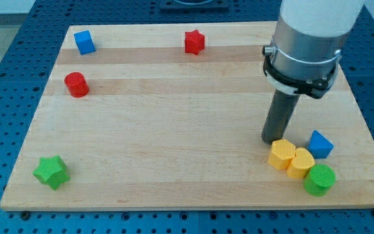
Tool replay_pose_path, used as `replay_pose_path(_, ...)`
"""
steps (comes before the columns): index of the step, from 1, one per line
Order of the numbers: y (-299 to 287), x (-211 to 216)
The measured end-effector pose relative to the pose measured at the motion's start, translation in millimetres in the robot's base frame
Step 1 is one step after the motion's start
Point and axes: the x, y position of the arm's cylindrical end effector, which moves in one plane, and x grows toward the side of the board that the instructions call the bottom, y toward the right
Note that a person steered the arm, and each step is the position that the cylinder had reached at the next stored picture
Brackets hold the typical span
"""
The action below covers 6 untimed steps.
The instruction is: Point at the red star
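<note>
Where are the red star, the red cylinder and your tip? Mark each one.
red star (194, 41), camera view, centre of its top face.
red cylinder (76, 84), camera view, its round top.
my tip (270, 139), camera view, the rod's very end.

Eight small coloured blocks are counted on the wooden board (174, 130).

Two red blocks are seen: a red star (194, 41) toward 12 o'clock and a red cylinder (76, 84) toward 10 o'clock.

Two blue blocks are seen: a blue cube (84, 41) toward 11 o'clock and a blue wedge-like block (321, 143) toward 4 o'clock.

Two green blocks are counted: a green star (50, 171) toward 8 o'clock and a green cylinder (320, 179) toward 4 o'clock.

Two yellow blocks are counted toward 4 o'clock: a yellow hexagonal block (281, 154) and a yellow heart-like block (300, 162).
</note>
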Motion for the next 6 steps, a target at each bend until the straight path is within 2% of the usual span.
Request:
replay_pose_path(1, -4.3, -50.3)
replay_pose_path(3, -39.2, -184.7)
replay_pose_path(5, -42.5, -193.0)
replay_pose_path(6, -59.3, -247.6)
